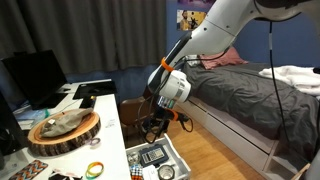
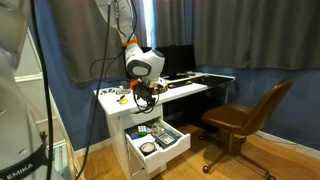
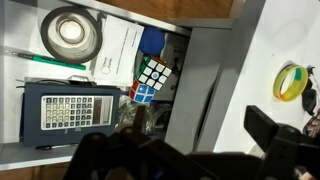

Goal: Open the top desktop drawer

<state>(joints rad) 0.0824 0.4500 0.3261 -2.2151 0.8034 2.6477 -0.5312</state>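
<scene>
The second desktop drawer [image 2: 166, 154] is a shallow white tray and stands pulled out from under the desk; it shows in both exterior views [image 1: 179, 160]. In the wrist view the closed top drawer's front runs down the middle. Inside the open drawer lie a calculator [image 3: 68, 108], a roll of tape [image 3: 71, 33], a Rubik's cube [image 3: 152, 79] and papers. My gripper [image 3: 188, 150] is open and empty. It hovers just above the drawer's edge, next to the desk corner [image 1: 152, 128] [image 2: 143, 100]. Its dark fingers stand on either side of the desk's front edge.
The white desk top [image 1: 105, 108] carries a wooden slab [image 1: 64, 132], a monitor [image 1: 35, 76] and a yellow ring [image 3: 289, 82]. A bed [image 1: 255, 95] lies close behind the arm. A brown chair [image 2: 246, 116] stands by the desk on the wood floor.
</scene>
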